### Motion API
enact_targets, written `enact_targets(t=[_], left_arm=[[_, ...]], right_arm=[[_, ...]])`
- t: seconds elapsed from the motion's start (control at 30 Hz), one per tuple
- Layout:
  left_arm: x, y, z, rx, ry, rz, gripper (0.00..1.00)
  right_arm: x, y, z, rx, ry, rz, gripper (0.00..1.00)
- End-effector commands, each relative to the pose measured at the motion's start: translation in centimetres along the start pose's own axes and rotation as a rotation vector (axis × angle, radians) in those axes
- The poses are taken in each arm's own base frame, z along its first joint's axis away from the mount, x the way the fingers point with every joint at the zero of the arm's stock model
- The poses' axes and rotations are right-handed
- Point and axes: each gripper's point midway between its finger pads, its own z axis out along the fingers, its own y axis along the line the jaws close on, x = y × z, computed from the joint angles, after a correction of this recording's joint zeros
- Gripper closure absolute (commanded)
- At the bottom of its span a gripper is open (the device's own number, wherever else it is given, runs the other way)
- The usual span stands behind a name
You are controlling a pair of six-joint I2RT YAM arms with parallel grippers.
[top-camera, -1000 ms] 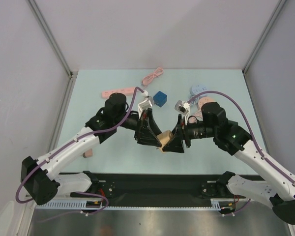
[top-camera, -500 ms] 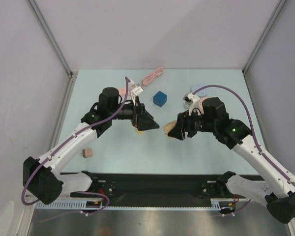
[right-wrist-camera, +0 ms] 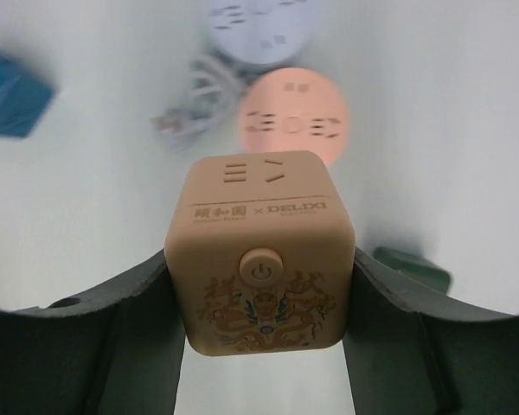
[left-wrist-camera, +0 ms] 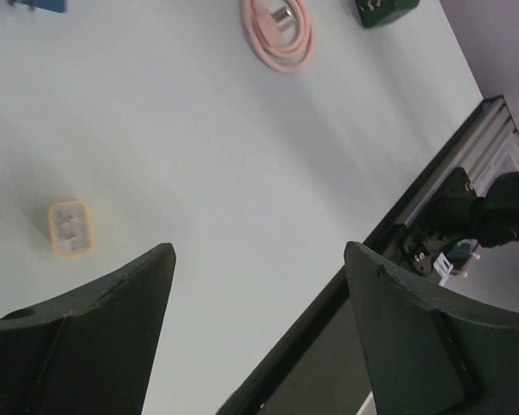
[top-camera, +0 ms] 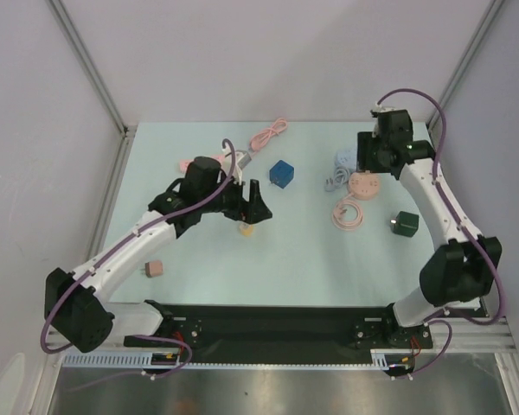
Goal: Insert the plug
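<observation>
Pale table, open along near edge; left gripper gapes beside yellow plug; right gripper clamps tan socket cube, half-hiding green adapter.

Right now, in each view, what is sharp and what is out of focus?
Right wrist view: the tan cube socket is sharp, the pink round socket behind it blurred. Left wrist view: the yellow plug looks slightly soft. Top external view: even light, faint shadows.
</observation>
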Motion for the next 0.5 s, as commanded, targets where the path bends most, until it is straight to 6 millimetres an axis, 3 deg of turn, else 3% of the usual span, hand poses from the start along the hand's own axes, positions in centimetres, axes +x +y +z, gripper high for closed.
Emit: enact_targets(t=[0.0, 0.17, 0.2, 0.23, 0.27, 0.3, 0.37, 0.47], left_arm=[[0.9, -1.3, 0.4, 0.027, 0.020, 0.035, 0.16], [1.2, -0.7, -0.2, -0.003, 0.019, 0.083, 0.16], [1.3, -0.5, -0.3, -0.009, 0.021, 0.100, 0.15], [1.4, -0.5, -0.4, -0.011, 0.022, 0.107, 0.14], [1.6, -0.3, -0.3, -0.015, 0.027, 0.112, 0.14], [1.8, -0.1, -0.3, -0.018, 0.032, 0.117, 0.14], [2.1, 0.0, -0.2, -0.021, 0.042, 0.120, 0.14], [2.5, 0.5, 0.0, -0.037, 0.051, 0.125, 0.13]], right_arm=[[-3.8, -7.5, 2.9, 0.212, -0.117, 0.054, 1.00], [-4.8, -11.8, 8.5, 0.293, -0.129, 0.111, 1.00], [-3.4, -12.2, 11.2, 0.294, -0.075, 0.093, 1.00], [-4.6, -12.9, 11.7, 0.314, -0.085, 0.091, 1.00], [-4.5, -13.3, 12.6, 0.324, -0.066, 0.089, 1.00], [-2.1, -13.4, 15.0, 0.321, 0.026, 0.083, 1.00], [-2.5, -13.3, 16.1, 0.297, 0.037, 0.080, 1.00], [-1.4, -12.6, 17.5, 0.250, 0.063, 0.082, 1.00]])
